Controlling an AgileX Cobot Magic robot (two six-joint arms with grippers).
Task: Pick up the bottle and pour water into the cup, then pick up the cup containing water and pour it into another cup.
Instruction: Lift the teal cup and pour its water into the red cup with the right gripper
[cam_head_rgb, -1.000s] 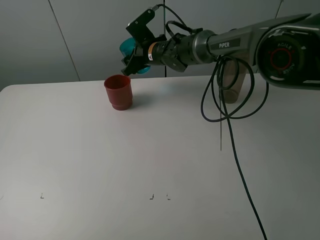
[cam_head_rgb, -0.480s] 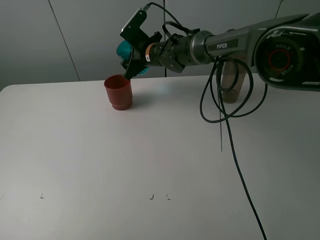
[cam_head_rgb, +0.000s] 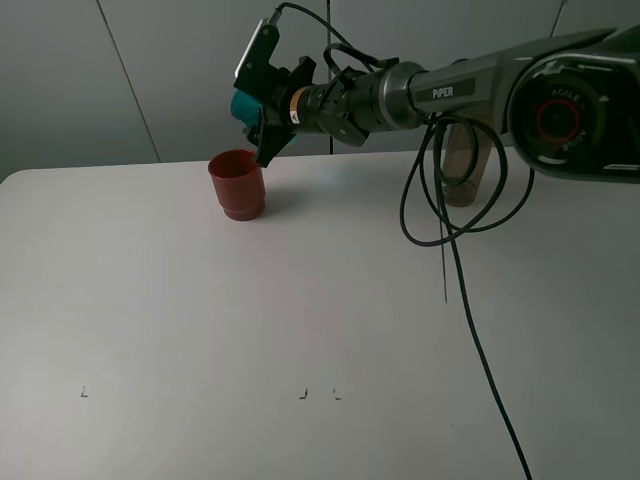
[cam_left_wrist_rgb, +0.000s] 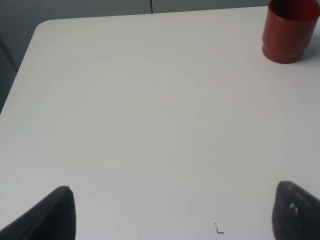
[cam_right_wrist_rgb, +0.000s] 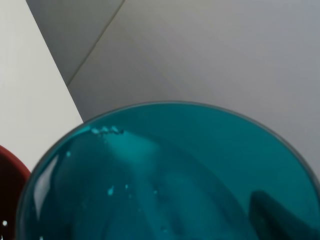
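My right gripper (cam_head_rgb: 260, 108) reaches across to the back left and is shut on the teal-blue cup (cam_head_rgb: 243, 104). It holds the cup tipped well over, just above the rim of the red cup (cam_head_rgb: 237, 184), which stands upright on the table. The teal cup (cam_right_wrist_rgb: 165, 180) fills the right wrist view, with droplets on its inner wall and the red cup's rim (cam_right_wrist_rgb: 7, 192) at the edge. The smoky bottle (cam_head_rgb: 462, 172) stands at the back right, partly behind the arm. My left gripper (cam_left_wrist_rgb: 177, 215) is open and empty over bare table, far from the red cup (cam_left_wrist_rgb: 289, 31).
The white table (cam_head_rgb: 250, 330) has small black marks near its front. Black cables (cam_head_rgb: 445, 250) hang from the right arm over the table's right half. A grey wall stands close behind the cups.
The right wrist has rolled further, tipping the teal cup more steeply and shifting it slightly left over the red cup. The red cup and bottle have not moved.
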